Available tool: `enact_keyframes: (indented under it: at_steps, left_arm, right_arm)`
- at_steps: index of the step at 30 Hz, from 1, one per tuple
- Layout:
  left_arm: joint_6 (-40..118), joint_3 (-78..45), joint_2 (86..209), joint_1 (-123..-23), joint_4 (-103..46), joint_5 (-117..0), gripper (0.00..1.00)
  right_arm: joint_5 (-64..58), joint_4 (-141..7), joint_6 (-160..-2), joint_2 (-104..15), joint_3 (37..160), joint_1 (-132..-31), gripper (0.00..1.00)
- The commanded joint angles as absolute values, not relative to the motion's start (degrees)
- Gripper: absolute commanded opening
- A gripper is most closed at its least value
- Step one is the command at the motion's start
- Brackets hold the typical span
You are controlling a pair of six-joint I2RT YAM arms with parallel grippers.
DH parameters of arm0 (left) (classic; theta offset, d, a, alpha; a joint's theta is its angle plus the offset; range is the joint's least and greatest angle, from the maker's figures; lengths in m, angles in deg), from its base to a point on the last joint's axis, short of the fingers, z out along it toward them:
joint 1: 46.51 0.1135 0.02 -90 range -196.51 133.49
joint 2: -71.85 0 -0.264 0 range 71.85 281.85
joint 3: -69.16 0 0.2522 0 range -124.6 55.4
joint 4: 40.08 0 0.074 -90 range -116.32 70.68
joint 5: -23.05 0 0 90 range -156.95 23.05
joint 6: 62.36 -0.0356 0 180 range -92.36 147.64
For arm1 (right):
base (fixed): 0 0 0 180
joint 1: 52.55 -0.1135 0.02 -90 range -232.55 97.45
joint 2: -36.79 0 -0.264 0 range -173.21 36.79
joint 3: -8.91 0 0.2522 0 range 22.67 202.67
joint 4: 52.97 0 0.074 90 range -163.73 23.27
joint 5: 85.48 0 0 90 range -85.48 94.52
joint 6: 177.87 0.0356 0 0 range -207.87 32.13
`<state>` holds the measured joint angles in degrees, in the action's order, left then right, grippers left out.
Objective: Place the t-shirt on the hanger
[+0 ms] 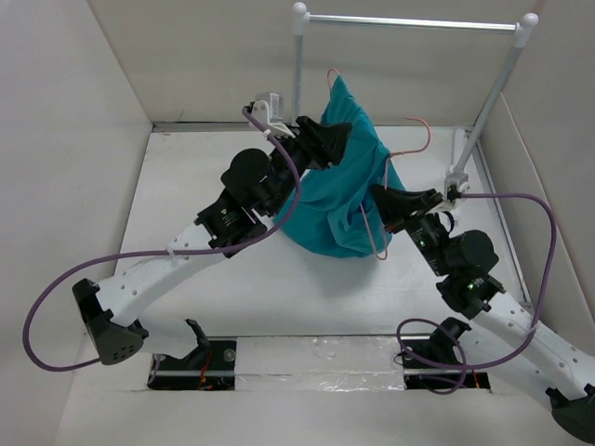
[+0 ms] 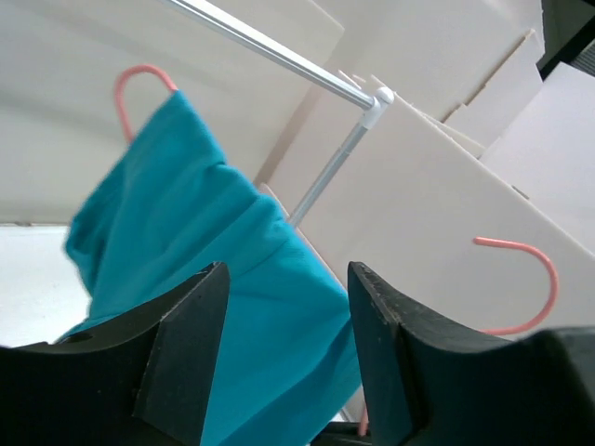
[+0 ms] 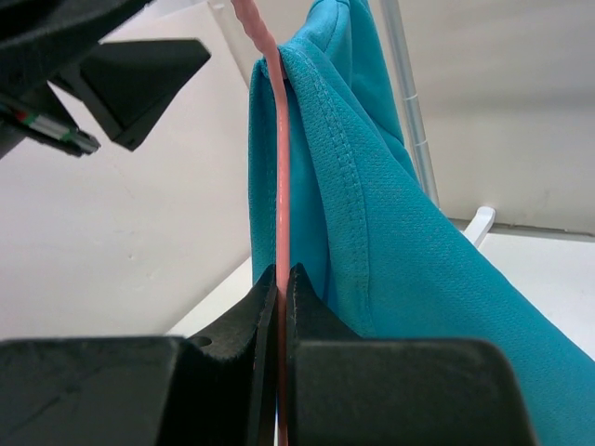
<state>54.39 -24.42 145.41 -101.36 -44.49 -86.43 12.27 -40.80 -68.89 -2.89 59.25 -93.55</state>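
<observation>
White flat tabletop [image 1: 186, 307] fills most of the top view, with pale wall panels [image 1: 84, 139] boxing it in. At the back stands a clothes rail [image 1: 409, 22] with white posts and a silver bar.

The plain teal blue-green cloth t-shirt [image 1: 339, 200] sits mid-table, bunched and held up in a peak, lower folds sagging toward the surface. The thin pink-red wire hanger [image 3: 279, 186] runs up along the shirt's stitched edge. One pink curve pokes out at the top of the cloth and another out to its right.

The right gripper [image 3: 282, 277] is pinched tight on that wire, right beside the cloth. The left gripper [image 2: 288, 279] is at the shirt's far left side, fingers spread wide, teal cloth showing through the gap.
</observation>
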Motion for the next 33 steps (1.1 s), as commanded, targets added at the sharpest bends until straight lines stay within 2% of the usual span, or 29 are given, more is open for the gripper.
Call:
enact_keyframes:
  at_steps: [1, 8, 13, 19, 26, 29, 31, 32, 33]
  left_arm:
    - [57.34, -30.19, 147.78, -101.53, -43.73, -83.91, 0.51]
    - [59.72, -35.75, 153.93, -101.53, -38.46, -81.54, 0.60]
    - [60.86, -36.10, 155.78, -100.91, -37.31, -82.06, 0.60]
    - [63.23, -36.97, 158.68, -99.07, -38.28, -79.96, 0.55]
    - [64.38, -35.49, 160.88, -99.07, -41.88, -74.07, 0.40]
    - [65.70, -31.36, 159.83, -99.07, -45.29, -72.84, 0.38]
    - [65.61, -30.91, 159.65, -99.07, -45.22, -72.57, 0.26]
    - [65.35, -30.57, 159.48, -99.07, -45.13, -72.83, 0.10]
    - [65.26, -29.95, 158.60, -99.07, -45.48, -73.01, 0.03]
  right_arm:
    - [12.88, -38.25, -69.77, -2.75, 60.90, -94.13, 0.00]
    - [11.90, -38.52, -69.24, -3.90, 60.99, -94.13, 0.00]
    - [12.87, -39.40, -69.59, -3.02, 61.08, -94.13, 0.00]
    - [12.17, -39.84, -69.68, -3.99, 61.87, -94.13, 0.00]
    - [11.81, -39.75, -69.94, -8.03, 62.57, -94.65, 0.00]
    - [12.25, -40.01, -70.47, -9.96, 63.19, -94.65, 0.00]
    - [12.69, -39.58, -70.56, -10.66, 63.45, -94.65, 0.00]
    - [12.69, -39.57, -70.56, -11.54, 63.80, -94.65, 0.00]
    - [12.52, -39.57, -70.56, -11.81, 63.98, -94.65, 0.00]
